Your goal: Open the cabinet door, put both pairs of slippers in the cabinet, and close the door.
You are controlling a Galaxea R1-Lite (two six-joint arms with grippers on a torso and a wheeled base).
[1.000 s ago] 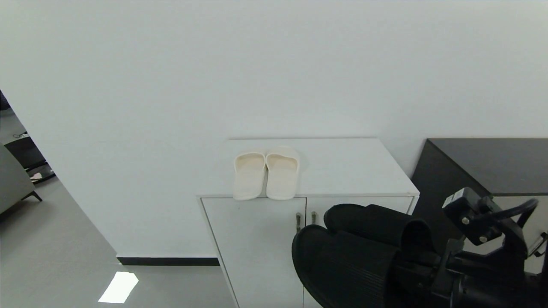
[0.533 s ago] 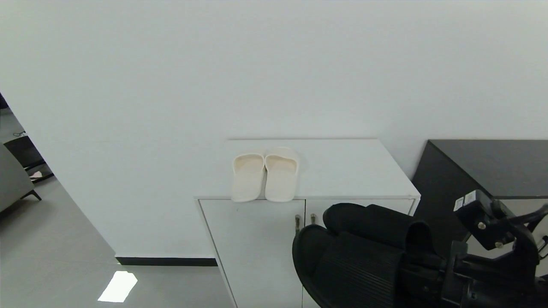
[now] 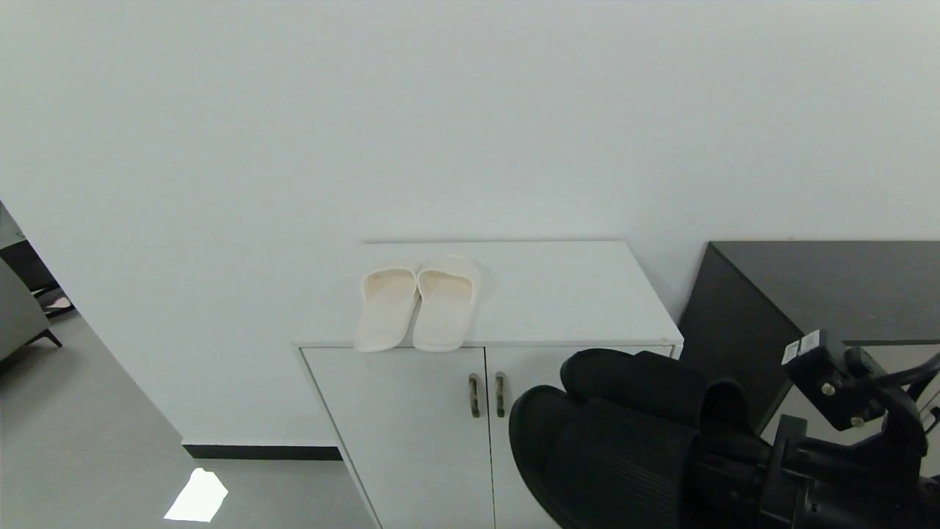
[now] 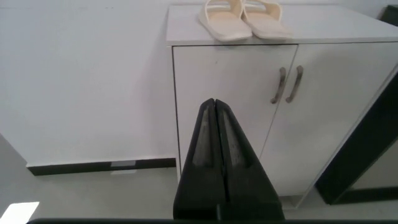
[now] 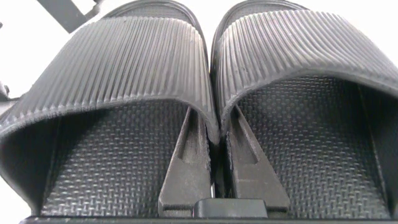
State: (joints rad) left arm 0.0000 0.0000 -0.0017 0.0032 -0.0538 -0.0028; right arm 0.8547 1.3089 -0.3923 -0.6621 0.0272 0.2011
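**Head view.** The white cabinet (image 3: 573, 294) is shown against the wall with both doors shut. Its two slender handles (image 3: 485, 394) sit side by side at the centre seam. A pair of cream slippers (image 3: 417, 307) lies on the cabinet top, at the very front edge above the left door. A pair of black slippers (image 3: 624, 433) is held in the air before the right door, near a black table (image 3: 837, 279). With no door opened yet, the carried pair may be pushed against the right door or may block its swing.

**Left wrist view.** The left pincer (image 4: 216, 107) is seen with its fingers pressed together and nothing between them, low before the left door and well apart from the handles. A handle cannot be gripped until the fingers are parted. Because the handles lie so close together, the wrong one may be caught. A sharp pull may also shake the cream slippers off the edge.

**Right wrist view.** The right pincer (image 5: 215, 152) is clamped on the two adjoining inner strap walls of the black slippers. Only thin, flexible material is gripped, so one slipper may sag or slide free if the arm is swung quickly.
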